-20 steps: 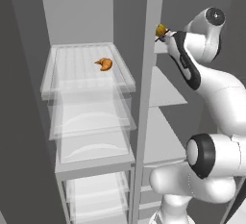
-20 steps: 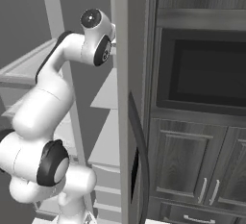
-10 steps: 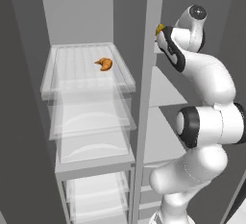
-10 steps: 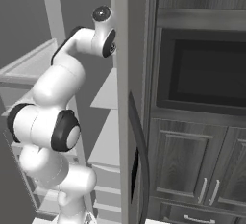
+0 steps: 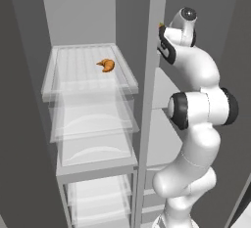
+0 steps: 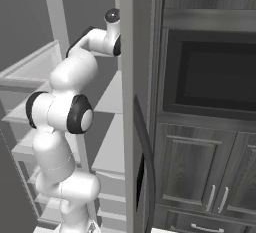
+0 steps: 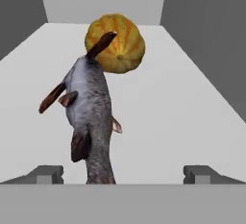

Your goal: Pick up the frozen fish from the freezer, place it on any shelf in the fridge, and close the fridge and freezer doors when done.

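In the hand view the frozen fish, grey with dark fins, lies lengthwise on the flat grey freezer shelf. Its tail points toward me and its head toward a round orange-yellow squash right behind it. My gripper is open wide, with the dark fingertips low on either side of the tail and not touching it. In the left base view my arm reaches into the top of the freezer. The fridge, with its translucent ribbed shelf, stands open on the left.
An orange croissant-shaped pastry sits on the fridge's top shelf. A vertical divider separates fridge and freezer. Both doors stand open: the fridge door at left and the freezer door with its dark handle at right. Dark cabinets and an oven stand beyond.
The arm has straightened upward and pushed the hand deeper into the freezer's top shelf. The jaws have stayed wide open.
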Controlling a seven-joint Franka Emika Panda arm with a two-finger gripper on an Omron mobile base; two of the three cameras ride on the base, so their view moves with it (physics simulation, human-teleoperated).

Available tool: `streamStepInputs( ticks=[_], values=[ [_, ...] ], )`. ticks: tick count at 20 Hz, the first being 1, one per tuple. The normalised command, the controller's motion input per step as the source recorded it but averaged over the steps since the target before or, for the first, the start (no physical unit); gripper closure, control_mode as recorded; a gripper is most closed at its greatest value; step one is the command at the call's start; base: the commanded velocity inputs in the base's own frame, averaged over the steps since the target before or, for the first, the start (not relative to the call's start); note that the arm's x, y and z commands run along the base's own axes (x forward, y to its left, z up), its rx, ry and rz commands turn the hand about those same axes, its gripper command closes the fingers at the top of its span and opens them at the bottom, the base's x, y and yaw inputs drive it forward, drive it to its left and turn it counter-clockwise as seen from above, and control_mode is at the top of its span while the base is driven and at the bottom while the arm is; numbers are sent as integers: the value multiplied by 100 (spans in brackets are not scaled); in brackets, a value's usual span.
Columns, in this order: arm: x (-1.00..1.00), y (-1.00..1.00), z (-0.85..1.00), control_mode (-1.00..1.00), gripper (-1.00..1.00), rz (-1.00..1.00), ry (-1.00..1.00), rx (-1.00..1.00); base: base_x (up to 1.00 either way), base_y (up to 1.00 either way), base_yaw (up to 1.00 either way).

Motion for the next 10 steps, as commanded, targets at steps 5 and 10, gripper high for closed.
streamStepInputs(
  ticks=[5, 10],
  values=[
    [51, -7, -52, -100, 100, 0, 5, 0, 0, 0, 0],
    [2, -17, -36, -100, 100, 0, 0, 1, 0, 0, 0]
  ],
)
